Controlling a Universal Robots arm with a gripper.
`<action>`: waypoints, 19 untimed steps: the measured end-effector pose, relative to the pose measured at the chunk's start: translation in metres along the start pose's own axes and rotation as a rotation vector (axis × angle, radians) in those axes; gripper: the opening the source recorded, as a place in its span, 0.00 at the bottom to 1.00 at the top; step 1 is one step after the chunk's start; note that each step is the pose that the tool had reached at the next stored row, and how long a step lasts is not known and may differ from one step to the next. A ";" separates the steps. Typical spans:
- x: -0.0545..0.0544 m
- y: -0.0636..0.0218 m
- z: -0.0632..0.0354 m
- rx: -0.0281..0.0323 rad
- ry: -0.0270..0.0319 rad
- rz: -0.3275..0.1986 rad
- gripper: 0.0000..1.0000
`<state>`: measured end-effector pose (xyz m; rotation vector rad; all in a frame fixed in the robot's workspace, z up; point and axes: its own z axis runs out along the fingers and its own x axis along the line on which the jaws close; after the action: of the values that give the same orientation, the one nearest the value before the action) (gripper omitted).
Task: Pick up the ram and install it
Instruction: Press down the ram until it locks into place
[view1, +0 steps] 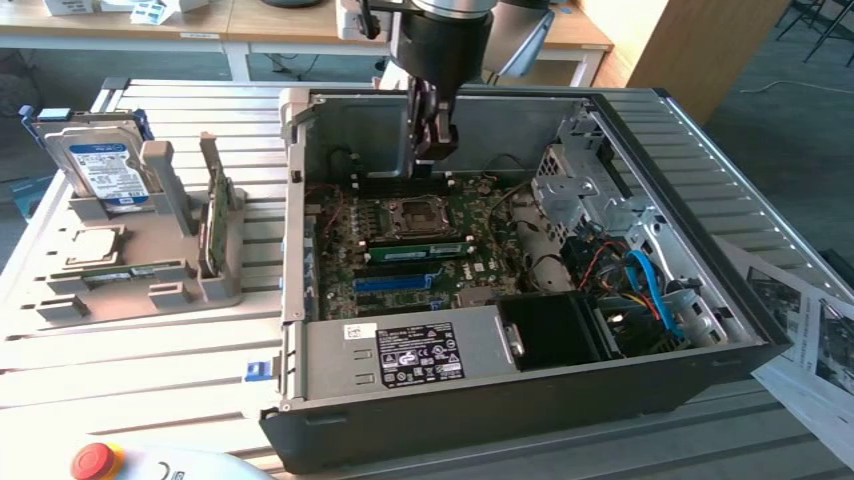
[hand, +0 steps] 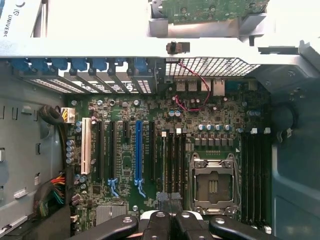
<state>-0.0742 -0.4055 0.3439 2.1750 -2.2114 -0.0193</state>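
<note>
The ram (view1: 420, 250) is a long green stick lying along a slot of the motherboard (view1: 494, 275), between the CPU socket (view1: 407, 215) and the blue slot (view1: 400, 283). In the wrist view the ram (hand: 163, 165) shows edge-on as a thin pale line beside the dark slots. My gripper (view1: 430, 150) hangs above the memory slots beside the CPU socket, not touching the ram. Its fingers are shut with nothing between them. From the wrist, the gripper (hand: 170, 202) points down at the board next to the CPU socket (hand: 212, 185).
The open computer case (view1: 307, 250) walls in the board on all sides. A power supply (view1: 414, 355) and blue cables (view1: 654, 290) sit at its near end. On the exterior view's left, a grey fixture (view1: 147, 290) holds a hard drive (view1: 107, 165) and a broad green card (view1: 214, 225).
</note>
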 end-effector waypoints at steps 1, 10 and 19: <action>0.000 0.0000 -0.0010 0.0000 0.0000 0.000 0.11; 0.000 0.0001 -0.0040 0.0001 -0.0001 0.000 0.11; 0.000 0.0002 -0.0040 -0.0001 0.0002 0.003 0.11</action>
<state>-0.0742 -0.4055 0.3479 2.1712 -2.2149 -0.0191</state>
